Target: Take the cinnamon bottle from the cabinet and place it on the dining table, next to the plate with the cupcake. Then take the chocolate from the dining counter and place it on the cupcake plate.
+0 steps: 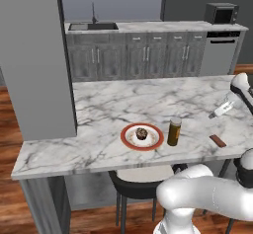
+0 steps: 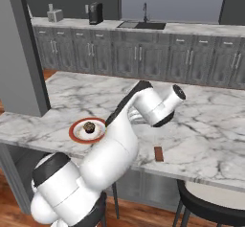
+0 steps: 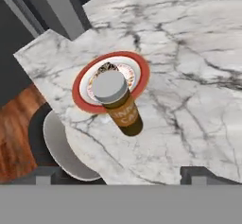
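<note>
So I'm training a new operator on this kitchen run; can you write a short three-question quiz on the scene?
1. True or false: the cinnamon bottle stands upright on the dining table beside the plate.
2. Where is the chocolate? A) on the plate B) on the marble, apart from the plate C) in the hand
3. What sits on the plate?

Key: 1 true; 2 B; 3 the cupcake.

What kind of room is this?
It looks like a kitchen. There is a sink with a tap at the back, a microwave on the counter, and a cupcake on a plate on the marble table.
</note>
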{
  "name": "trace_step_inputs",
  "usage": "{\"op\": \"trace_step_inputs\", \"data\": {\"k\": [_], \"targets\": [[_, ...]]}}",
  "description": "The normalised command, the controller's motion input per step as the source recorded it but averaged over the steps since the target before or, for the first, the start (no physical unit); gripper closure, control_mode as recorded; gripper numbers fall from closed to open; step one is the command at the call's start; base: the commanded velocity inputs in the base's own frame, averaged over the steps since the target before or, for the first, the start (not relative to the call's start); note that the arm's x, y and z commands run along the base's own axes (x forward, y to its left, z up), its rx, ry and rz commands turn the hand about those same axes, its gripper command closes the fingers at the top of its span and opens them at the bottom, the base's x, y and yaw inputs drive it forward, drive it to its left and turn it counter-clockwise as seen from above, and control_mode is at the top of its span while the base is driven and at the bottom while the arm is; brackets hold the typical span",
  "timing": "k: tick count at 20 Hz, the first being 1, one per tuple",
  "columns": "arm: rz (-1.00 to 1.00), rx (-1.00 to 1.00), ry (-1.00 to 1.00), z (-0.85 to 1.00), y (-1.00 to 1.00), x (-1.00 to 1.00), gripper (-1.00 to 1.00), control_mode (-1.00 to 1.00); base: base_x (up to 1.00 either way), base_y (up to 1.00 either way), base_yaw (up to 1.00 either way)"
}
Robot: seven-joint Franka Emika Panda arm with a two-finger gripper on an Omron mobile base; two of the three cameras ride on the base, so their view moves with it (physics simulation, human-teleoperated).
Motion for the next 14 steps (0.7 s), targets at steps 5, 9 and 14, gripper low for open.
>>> {"op": "trace_step_inputs", "data": {"k": [5,9,14], "targets": [[-0.33,-0.66,0.49,-0.79,-0.64,-0.05,-1.00,-1.00,0.00,0.00,0.00],[-0.25,-0.54,0.40,-1.00,-0.57,-0.05,-1.00,-1.00,0.00,0.00,0.00],[-0.14,-0.18,0.14,-0.66,-0.45,0.00,-1.00,-1.00,0.00,0.00,0.00]]}}
